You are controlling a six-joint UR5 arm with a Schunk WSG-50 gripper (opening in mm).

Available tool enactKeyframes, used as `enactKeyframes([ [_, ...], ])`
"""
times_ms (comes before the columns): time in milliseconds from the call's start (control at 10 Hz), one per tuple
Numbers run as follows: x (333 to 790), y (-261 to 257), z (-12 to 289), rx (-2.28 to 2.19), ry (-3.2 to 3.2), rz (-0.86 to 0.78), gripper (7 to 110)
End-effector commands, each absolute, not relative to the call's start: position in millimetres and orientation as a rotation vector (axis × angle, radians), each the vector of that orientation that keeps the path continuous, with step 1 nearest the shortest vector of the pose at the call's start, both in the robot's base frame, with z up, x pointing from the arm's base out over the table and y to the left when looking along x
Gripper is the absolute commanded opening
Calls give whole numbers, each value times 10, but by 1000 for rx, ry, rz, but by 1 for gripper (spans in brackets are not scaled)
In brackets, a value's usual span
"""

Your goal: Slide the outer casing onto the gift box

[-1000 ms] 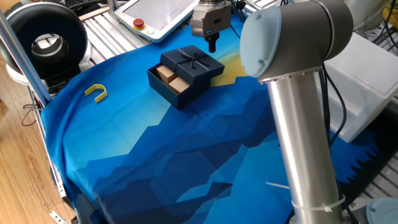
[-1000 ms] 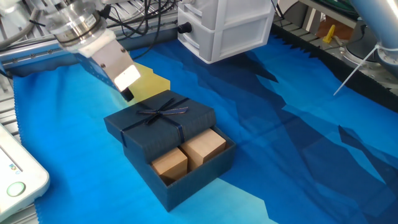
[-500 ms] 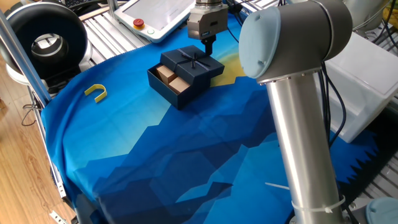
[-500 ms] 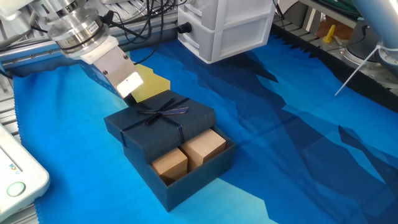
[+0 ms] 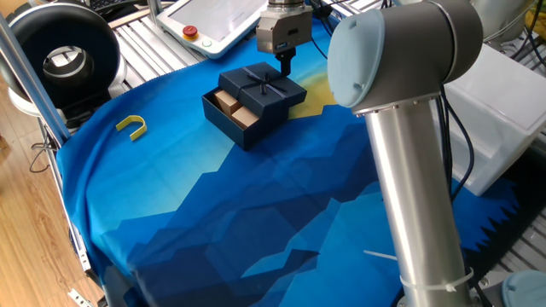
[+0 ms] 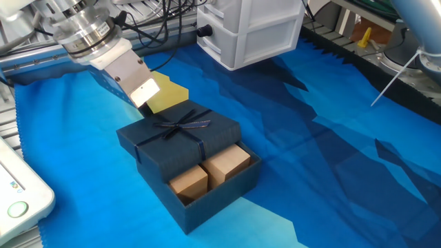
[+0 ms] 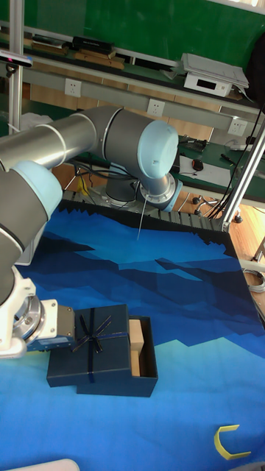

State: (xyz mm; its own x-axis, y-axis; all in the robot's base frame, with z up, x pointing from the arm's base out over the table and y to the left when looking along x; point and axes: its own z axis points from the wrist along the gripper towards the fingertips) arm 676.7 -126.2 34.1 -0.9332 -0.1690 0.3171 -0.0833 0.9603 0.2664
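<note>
Silver arm (image 5: 408,162), pale blue joint caps (image 5: 354,60)

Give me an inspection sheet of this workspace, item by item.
Surface: table under a blue mountain-print cloth.
Job's things: outer casing covers part of the gift box; two tan blocks remain exposed at the open end.
Clutter: yellow U-shaped piece lying apart on the cloth.
Grippers: gripper at the casing's rear edge; fingertips visible, jaws nearly closed.
Cables: black cables behind the table.
Surroundings: white drawer unit, teach pendant, black round device.
</note>
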Motion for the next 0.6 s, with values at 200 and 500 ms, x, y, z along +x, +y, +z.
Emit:
enactKeyframes([
  [200, 6770, -1221, 372, 186, -2768, -389, 7],
  [500, 6888, -1317, 289, 194, -2806, -330, 7],
])
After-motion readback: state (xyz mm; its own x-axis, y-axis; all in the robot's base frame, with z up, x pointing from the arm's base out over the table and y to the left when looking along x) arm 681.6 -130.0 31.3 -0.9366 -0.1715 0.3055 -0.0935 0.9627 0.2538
